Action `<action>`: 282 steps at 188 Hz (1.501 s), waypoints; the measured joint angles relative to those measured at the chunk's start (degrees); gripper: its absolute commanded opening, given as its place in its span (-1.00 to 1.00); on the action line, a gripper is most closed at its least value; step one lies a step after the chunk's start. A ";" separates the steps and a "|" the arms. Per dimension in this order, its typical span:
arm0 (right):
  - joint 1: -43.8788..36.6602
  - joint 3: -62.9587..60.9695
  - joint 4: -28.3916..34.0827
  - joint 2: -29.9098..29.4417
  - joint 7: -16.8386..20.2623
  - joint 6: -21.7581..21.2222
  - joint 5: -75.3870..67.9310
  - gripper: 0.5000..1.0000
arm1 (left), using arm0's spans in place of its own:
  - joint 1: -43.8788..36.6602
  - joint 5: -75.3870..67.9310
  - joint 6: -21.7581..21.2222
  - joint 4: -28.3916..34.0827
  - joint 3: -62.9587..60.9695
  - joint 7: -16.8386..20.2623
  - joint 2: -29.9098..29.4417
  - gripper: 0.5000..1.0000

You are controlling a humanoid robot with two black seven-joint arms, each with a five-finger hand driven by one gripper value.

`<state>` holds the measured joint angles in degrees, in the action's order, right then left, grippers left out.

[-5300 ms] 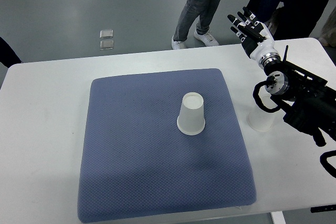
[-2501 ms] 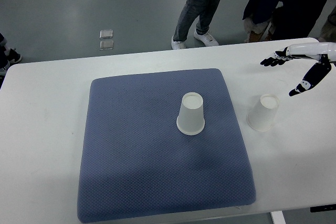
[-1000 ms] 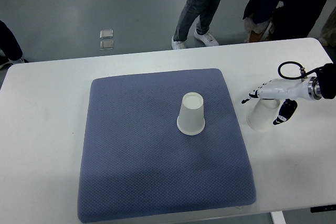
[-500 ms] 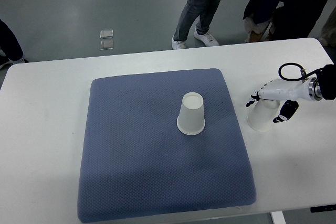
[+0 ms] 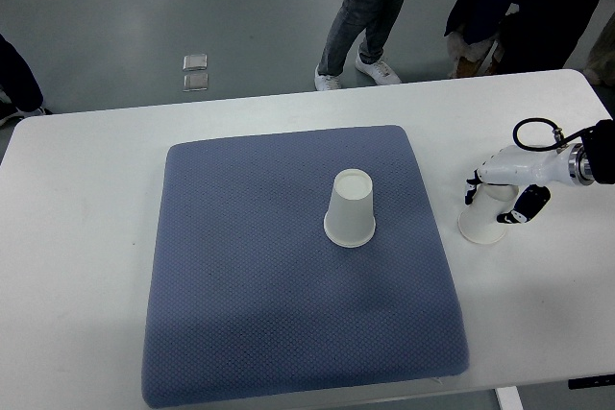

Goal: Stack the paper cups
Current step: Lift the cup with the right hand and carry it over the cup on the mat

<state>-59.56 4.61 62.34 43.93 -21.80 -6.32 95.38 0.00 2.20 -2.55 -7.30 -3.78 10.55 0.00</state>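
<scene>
Two white paper cups stand upside down. One cup (image 5: 351, 208) is on the blue mat (image 5: 240, 276), near its middle. The other cup (image 5: 483, 222) stands on the white table right of the mat. My right hand (image 5: 500, 189) comes in from the right edge and closes over this cup's top, with dark fingertips (image 5: 473, 186) on its left side and the thumb on its right. The cup's upper part is hidden under the hand. The left arm is out of view.
The white table (image 5: 86, 199) carries the mat and both cups. Beyond the table's far edge stand people's legs (image 5: 370, 7) and a dark-clothed person (image 5: 519, 7). A black cable loops above my right wrist (image 5: 533, 132).
My right hand swung down from above the table's far right to the cup beside the mat and closed around its top. That cup still stands upside down. The mat's cup is unmoved.
</scene>
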 measured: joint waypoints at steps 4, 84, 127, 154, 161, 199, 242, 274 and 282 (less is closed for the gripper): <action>-0.06 0.00 0.00 0.00 0.00 0.00 0.00 -0.48 | 0.00 0.00 0.00 0.00 0.00 0.00 0.00 1.00; -5.89 -0.09 0.74 1.87 -0.57 -2.05 -0.49 -0.48 | 0.00 0.00 0.00 0.00 0.00 0.00 0.00 1.00; -13.91 -0.14 3.41 2.93 -0.87 -5.59 -1.06 -0.48 | 0.00 0.00 0.00 0.00 0.00 0.00 0.00 1.00; -20.42 -0.26 5.63 2.95 -1.07 -8.72 -1.97 -0.47 | 0.00 0.00 0.00 0.00 0.00 0.00 0.00 1.00; -22.06 -0.25 5.93 2.67 -1.33 -9.65 -2.25 -0.48 | 0.00 0.00 0.00 0.00 0.00 0.00 0.00 1.00; -27.99 -0.29 8.79 0.35 -3.32 -14.34 -3.90 -0.47 | 0.00 0.00 0.00 0.00 0.00 0.00 0.00 1.00; -32.55 -0.41 13.03 -2.89 -3.82 -18.11 -10.25 -0.47 | 0.00 0.00 0.00 0.00 0.00 0.00 0.00 1.00; -33.86 -0.46 13.71 -5.47 -4.23 -20.49 -12.15 -0.47 | 0.00 0.00 0.00 0.00 0.00 0.00 0.00 1.00; -33.89 -0.50 13.73 -6.43 -4.31 -20.70 -12.64 -0.47 | 0.00 0.00 0.00 0.00 0.00 0.00 0.00 1.00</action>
<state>-93.45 4.11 76.07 37.49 -26.11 -27.02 82.74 0.00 2.20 -2.55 -7.30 -3.78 10.55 0.00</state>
